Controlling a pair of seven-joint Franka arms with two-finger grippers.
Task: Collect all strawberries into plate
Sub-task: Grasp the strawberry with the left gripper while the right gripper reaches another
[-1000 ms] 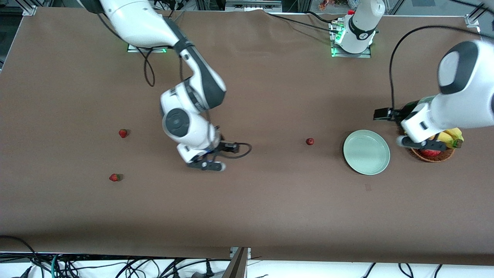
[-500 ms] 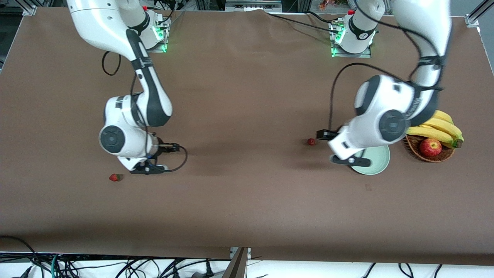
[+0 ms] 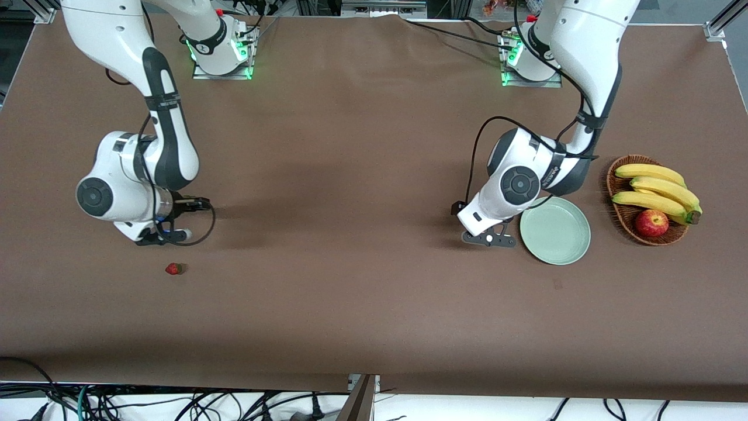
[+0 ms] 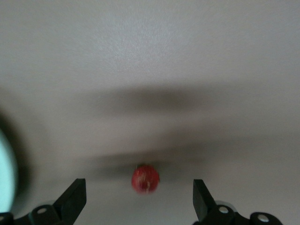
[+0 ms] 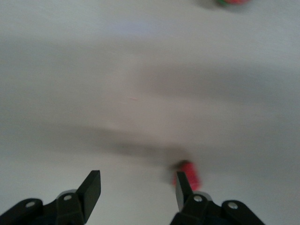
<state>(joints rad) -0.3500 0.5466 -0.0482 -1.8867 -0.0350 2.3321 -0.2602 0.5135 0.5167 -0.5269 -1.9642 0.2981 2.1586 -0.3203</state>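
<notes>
From the front, the left gripper [image 3: 488, 239] hangs beside the plate [image 3: 555, 230], the right gripper [image 3: 158, 237] above one strawberry [image 3: 173, 269].

Left wrist: berry [image 4: 145, 179] centred between parted fingers [image 4: 72, 199].

Right wrist: another [image 5: 190, 173], blurred, seemingly against one spread finger [image 5: 183, 184].

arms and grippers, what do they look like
Both arms are glossy white with dark grey joint bands and round grey wrist caps. A loose black cable loops at each wrist. The left gripper and right gripper are black, with two flat tapered fingers. Bases glow green.
</notes>
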